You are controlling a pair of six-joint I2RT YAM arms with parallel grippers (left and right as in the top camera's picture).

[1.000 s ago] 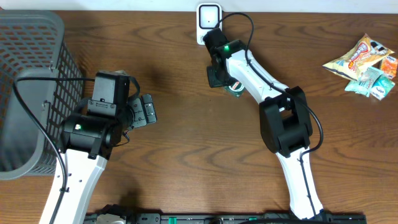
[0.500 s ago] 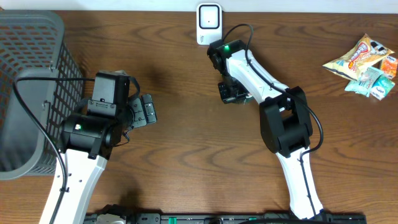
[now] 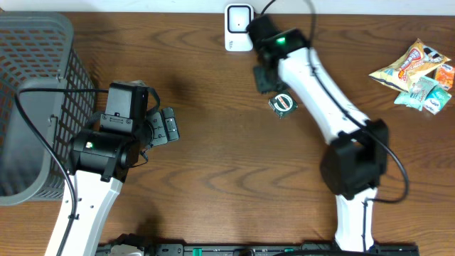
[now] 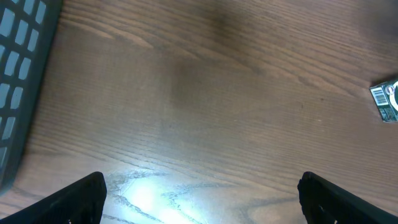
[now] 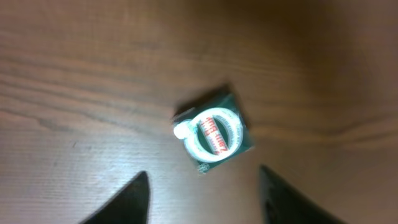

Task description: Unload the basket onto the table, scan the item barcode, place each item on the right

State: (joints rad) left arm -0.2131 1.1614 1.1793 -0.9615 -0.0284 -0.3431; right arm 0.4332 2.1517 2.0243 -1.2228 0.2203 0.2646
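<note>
R gripper (image 5: 203,180) part-open, empty, just above green pkt (image 5: 214,137).

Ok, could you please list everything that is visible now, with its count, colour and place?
wooden table: one, brown, under everything
plastic mesh basket: one, grey, left edge of the table
box-shaped barcode scanner: one, white, far edge, centre
small square packet: one, dark green with a white ring, lying flat near the scanner, not held
snack packets: a small pile, exact count unclear, yellow, orange and pale green, far right corner
left gripper: one, black, open, over bare wood beside the basket
right gripper: one, black, open, above the green packet
</note>
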